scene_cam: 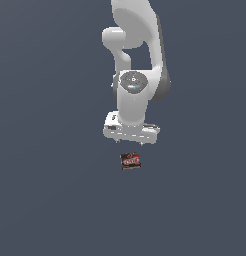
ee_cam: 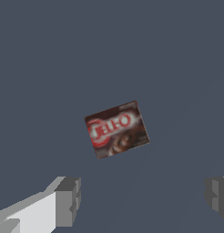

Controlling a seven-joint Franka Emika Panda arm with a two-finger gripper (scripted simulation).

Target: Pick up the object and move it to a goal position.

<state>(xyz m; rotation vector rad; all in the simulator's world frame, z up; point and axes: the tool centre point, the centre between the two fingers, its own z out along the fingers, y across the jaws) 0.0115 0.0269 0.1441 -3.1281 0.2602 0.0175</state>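
Flat slate-grey ground is filling the exterior view, with no edge, wall or goal marker showing anywhere. On that surface (scene_cam: 50, 200) the white arm (scene_cam: 137, 65) is reaching down, and its claw (scene_cam: 129, 141) is hanging with only the two finger stubs peeking out under the broad white hand. The box (scene_cam: 130, 161) is lying flat just below the claw in this picture — near it, but apart, with bare grey showing between the fingertips and the label. How high the claw is sitting over the surface cannot be told from this angle.

Moving to the wrist view, the two fingers (ee_cam: 68, 200) are standing wide apart, one at each lower corner of the picture, holding nothing. The box (ee_cam: 117, 129) is lying ahead of the line between them rather than inside the gap, and it is turned at a slant to the fingers, its red-and-white lettering running askew.

The risk, as I judge it, is lying in that offset and that slant — if the claw is dropping straight down from here, the fingers are likely closing on air or landing on an edge. Closing across the corners could be spinning the small, thin box or squirting it sideways, and a shallow descent could be leaving too little of it between the pads.
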